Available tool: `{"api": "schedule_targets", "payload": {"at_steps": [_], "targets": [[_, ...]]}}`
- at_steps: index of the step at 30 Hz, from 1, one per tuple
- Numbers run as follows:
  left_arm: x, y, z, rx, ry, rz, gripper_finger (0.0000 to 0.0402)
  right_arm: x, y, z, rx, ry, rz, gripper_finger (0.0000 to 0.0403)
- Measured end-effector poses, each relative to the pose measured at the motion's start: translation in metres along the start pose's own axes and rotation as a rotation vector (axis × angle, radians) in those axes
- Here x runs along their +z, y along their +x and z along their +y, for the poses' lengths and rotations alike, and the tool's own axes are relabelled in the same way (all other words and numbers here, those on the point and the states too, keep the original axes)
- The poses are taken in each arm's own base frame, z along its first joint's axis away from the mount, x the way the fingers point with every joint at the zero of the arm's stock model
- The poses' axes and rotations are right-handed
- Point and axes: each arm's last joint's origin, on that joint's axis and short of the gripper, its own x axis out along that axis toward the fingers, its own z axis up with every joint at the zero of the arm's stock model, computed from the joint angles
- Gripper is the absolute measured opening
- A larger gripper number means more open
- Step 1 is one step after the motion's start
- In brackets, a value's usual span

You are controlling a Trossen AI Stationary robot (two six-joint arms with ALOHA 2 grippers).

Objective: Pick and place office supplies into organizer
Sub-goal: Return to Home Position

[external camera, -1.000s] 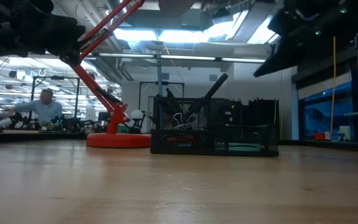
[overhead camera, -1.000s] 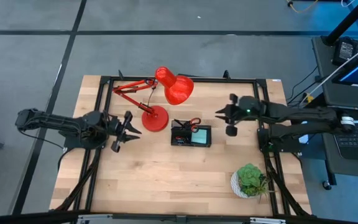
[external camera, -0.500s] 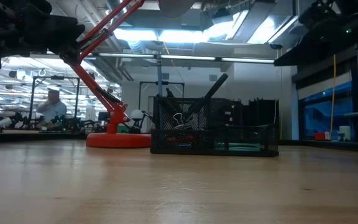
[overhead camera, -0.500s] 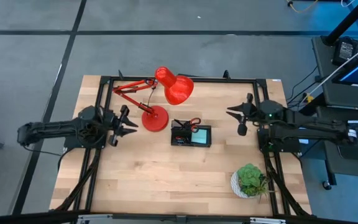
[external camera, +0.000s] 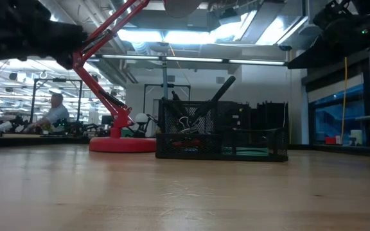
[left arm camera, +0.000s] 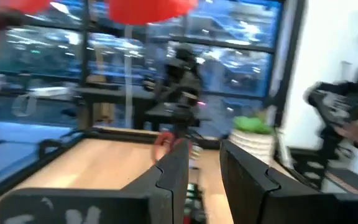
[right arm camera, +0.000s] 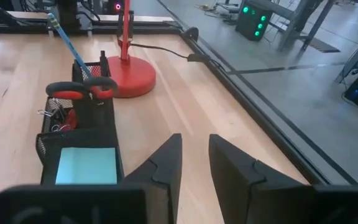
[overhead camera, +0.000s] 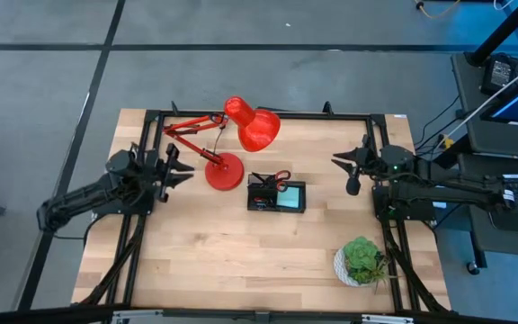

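The organizer (overhead camera: pixel 277 195), a black mesh tray, stands on the table's middle, right of the lamp base. In it stand red-handled scissors (right arm camera: pixel 79 88), a light-blue pen (right arm camera: pixel 64 34), black clips (right arm camera: pixel 51 115) and a teal sticky-note pad (right arm camera: pixel 86 165) lying flat in the right compartment. My left gripper (overhead camera: pixel 176 166) hangs over the table's left side, clear of everything. My right gripper (overhead camera: pixel 347 171) hangs over the right side, pointing left past the organizer's far side. Both grippers (left arm camera: pixel 204 146) (right arm camera: pixel 196 140) are open by a narrow gap with nothing between the fingers.
A red desk lamp stands at the far middle, its round base (overhead camera: pixel 225 171) left of the organizer and its head (overhead camera: pixel 254 126) raised over the table. A potted plant (overhead camera: pixel 362 261) sits at the near right corner. A person (external camera: pixel 56 112) is in the room behind.
My left gripper has drawn back toward the table's left and far edge, swinging away from the lamp base. My right gripper has drawn back toward the right edge, away from the organizer, mostly in the first half second. Nothing on the table has moved.
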Motion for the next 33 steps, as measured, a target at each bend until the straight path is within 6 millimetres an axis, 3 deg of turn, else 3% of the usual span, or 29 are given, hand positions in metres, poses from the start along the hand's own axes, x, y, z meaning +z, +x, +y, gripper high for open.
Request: {"api": "schedule_targets", "payload": {"at_steps": [5,17,33], "targets": [[-0.004,-0.001,0.008,0.186,-0.023,0.012,0.0086,0.000,0.000,0.000,-0.001,0.000,0.000,0.0084],[-0.015,-0.004,0.015,0.435,-0.083,0.079,0.0086,0.000,0.000,-0.002,-0.085,0.007,0.006,0.0084],[-0.018,0.000,0.006,0.420,-0.090,0.094,0.0086,-0.001,-0.012,-0.008,-0.209,0.112,-0.030,0.0084]]}}
